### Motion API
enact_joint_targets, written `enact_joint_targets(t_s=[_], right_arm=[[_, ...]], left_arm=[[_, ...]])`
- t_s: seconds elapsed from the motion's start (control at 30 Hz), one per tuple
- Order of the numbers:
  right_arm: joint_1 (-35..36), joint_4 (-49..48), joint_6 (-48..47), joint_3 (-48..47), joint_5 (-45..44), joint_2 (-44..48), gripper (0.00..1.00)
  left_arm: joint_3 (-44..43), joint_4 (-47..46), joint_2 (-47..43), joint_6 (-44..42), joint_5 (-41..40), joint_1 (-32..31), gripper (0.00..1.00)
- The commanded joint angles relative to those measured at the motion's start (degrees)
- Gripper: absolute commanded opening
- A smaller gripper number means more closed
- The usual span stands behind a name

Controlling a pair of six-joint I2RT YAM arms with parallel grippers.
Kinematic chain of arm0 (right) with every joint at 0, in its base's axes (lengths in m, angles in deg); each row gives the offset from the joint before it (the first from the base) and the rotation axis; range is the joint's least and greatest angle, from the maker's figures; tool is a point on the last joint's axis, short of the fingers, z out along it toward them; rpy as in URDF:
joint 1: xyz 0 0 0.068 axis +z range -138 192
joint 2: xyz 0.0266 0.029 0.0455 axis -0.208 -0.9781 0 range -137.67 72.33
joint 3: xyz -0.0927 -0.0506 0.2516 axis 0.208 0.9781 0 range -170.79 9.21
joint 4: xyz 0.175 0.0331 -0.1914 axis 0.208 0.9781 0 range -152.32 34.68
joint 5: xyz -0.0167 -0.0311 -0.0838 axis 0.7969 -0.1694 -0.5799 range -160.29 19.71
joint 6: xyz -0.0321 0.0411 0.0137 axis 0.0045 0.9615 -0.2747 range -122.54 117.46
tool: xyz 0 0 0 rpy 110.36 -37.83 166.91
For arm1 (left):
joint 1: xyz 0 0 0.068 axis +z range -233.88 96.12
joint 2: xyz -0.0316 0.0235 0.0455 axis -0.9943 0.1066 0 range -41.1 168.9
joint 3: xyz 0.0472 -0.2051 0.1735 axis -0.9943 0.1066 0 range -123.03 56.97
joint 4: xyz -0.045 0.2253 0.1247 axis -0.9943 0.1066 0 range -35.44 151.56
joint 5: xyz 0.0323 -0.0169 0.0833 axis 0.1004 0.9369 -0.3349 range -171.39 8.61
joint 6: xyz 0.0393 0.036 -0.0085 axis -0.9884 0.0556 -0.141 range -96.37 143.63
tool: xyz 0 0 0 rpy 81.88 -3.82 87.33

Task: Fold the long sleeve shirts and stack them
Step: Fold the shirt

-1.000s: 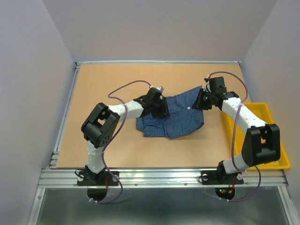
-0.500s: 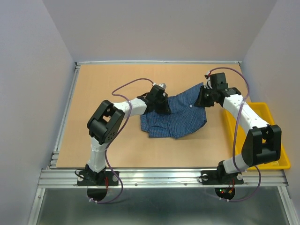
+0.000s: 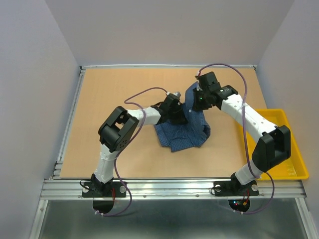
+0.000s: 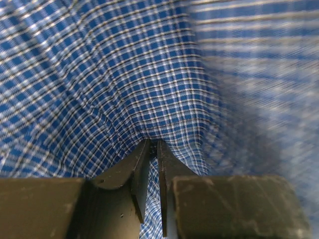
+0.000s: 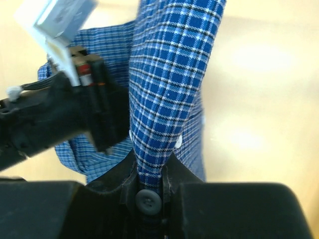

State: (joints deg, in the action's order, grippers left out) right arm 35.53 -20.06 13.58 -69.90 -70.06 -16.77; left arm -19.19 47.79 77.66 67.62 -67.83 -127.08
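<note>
Pinching the blue checked shirt (image 3: pixel 185 133) bunched on the table (image 3: pixel 114 84), the left gripper (image 4: pixel 152 145) is clamped on a fold and the right gripper (image 5: pixel 149 167) on a lifted edge; uneven pulling may slip either shallow pinch and collapse the fold.

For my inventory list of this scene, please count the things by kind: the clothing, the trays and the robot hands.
Blue checked shirt: 1
Yellow tray: 1
Robot hands: 2, the left hand and the right hand, each shut on the shirt
Total: 4
</note>
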Motion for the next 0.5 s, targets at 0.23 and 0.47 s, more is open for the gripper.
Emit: enact_joint_targets(t_s=[0.23,0.47], right_arm=[[14.35,2.65,4.71,-6.94,-11.04,-8.45,0.01],[15.93,2.74,5.06,-3.16,-14.2,-5.75,0.01]], left_arm=[[7.33,-14.41,-2.39,6.28,4.45,-0.92,0.25],[10.41,-15.82,-5.73,7.52,4.1,-0.83,0.33]])
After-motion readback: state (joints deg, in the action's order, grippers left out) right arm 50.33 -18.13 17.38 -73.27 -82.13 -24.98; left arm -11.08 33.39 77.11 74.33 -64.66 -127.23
